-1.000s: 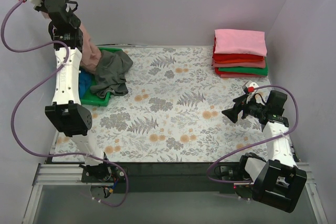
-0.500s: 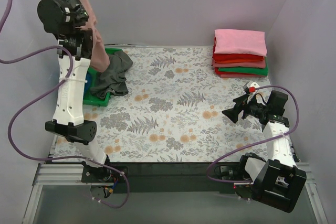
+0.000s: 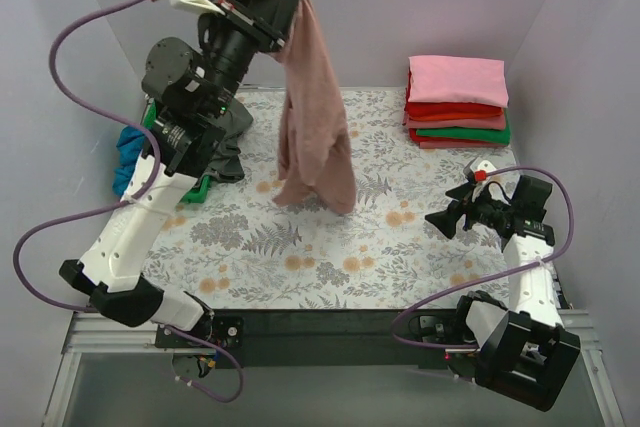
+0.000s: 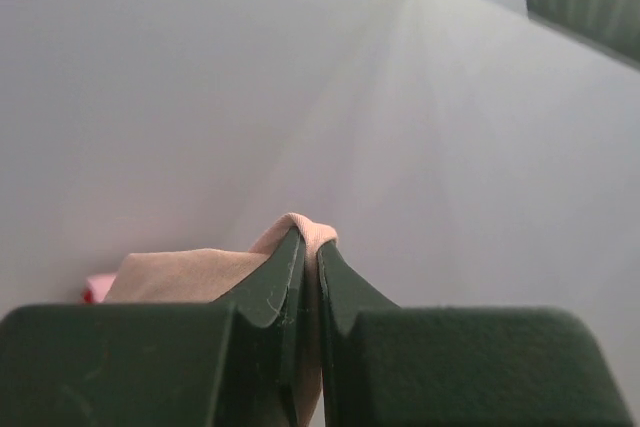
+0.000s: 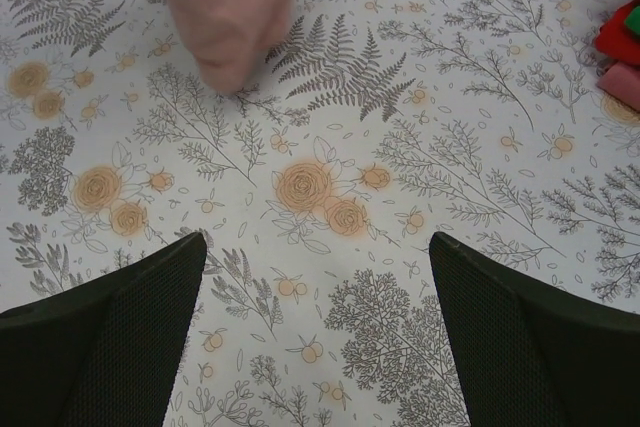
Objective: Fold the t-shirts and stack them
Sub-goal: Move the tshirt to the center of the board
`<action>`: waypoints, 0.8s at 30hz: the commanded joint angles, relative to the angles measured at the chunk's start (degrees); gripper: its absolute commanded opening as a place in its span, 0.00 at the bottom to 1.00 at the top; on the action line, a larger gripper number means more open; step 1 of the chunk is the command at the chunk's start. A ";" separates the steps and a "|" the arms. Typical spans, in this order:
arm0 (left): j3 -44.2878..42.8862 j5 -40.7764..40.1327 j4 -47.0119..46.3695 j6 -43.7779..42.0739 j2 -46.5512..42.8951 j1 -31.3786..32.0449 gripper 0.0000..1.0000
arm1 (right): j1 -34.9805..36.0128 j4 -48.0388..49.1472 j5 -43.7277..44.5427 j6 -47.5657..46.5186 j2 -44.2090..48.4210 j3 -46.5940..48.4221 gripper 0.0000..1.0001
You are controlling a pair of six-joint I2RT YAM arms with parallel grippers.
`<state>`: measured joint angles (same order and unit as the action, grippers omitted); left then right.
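Note:
My left gripper point(image 3: 287, 9) is raised high over the table's middle and shut on a dusty-pink t-shirt point(image 3: 315, 117), which hangs down with its bottom hem near the table covering. In the left wrist view the fabric point(image 4: 305, 235) is pinched between the closed fingers. My right gripper point(image 3: 440, 217) is open and empty, low over the right side of the table. In the right wrist view the hanging shirt's lower end point(image 5: 225, 7) shows, blurred, ahead of the open fingers. A folded stack point(image 3: 457, 102) of pink, red and green t-shirts sits at the back right.
A green tray point(image 3: 195, 190) at the back left holds a crumpled grey t-shirt point(image 3: 222, 142). A blue t-shirt point(image 3: 128, 155) hangs off its left side. Grey walls enclose the table on three sides.
My left arm swung from the back left corner to over the table's middle, lifting the dusty-pink t-shirt out of the tray. The right arm has barely moved.

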<state>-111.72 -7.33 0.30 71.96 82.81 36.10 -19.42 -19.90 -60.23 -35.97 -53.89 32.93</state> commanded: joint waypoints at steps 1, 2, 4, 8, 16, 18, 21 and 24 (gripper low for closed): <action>7.80 14.35 2.43 10.12 -3.26 4.92 0.00 | -0.18 -8.29 -2.09 -7.79 1.77 5.38 0.98; 9.75 15.67 2.52 10.91 -3.61 6.08 0.00 | -0.18 -12.92 -1.57 -10.85 1.86 7.66 0.99; 13.97 17.08 2.60 11.27 -5.54 9.41 0.00 | -0.27 -15.95 1.58 -11.93 2.12 9.69 0.98; 32.64 14.46 1.91 13.11 -11.25 10.84 0.00 | -0.18 -22.71 6.08 -14.83 2.65 13.74 0.98; 60.29 2.06 4.44 11.26 -22.94 10.75 0.00 | 0.26 -34.31 3.01 -23.43 -1.46 15.14 0.98; 66.24 3.28 7.68 13.54 -26.09 10.75 0.00 | 2.27 -35.38 3.18 -24.15 -4.80 15.50 0.97; 72.76 5.74 12.52 20.39 -30.58 10.75 0.00 | 8.31 -35.12 5.90 -23.54 -8.76 16.03 0.95; 80.15 9.42 17.53 27.07 -33.32 10.75 0.00 | 14.21 -31.79 9.77 -18.81 -13.94 17.95 0.91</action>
<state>-35.90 -1.08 11.00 91.15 52.03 46.98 -10.07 -52.07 -53.08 -57.04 -64.47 47.11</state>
